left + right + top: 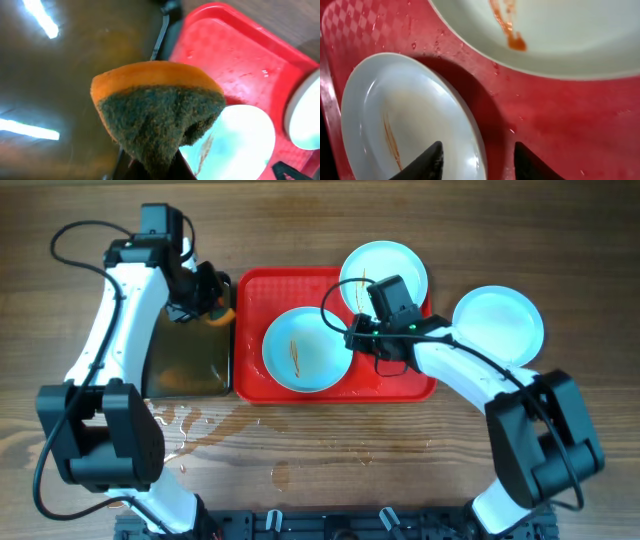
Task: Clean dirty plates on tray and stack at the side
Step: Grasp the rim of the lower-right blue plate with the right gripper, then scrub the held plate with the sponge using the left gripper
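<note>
The red tray (250, 290) holds a streaked plate (306, 349) in its middle and a second streaked plate (385, 268) at its back right corner. A third plate (500, 320) lies on the table right of the tray. My left gripper (205, 290) is shut on an orange sponge with a green scouring face (160, 112), over the black tray's right edge. My right gripper (477, 155) is open, its fingers astride the right rim of the middle plate (405, 120); the back plate (560, 35) lies beyond.
A black tray of brownish water (185, 355) stands left of the red tray. Water puddles lie on the wooden table (200, 425) in front of both trays. The red tray floor (560, 115) is wet.
</note>
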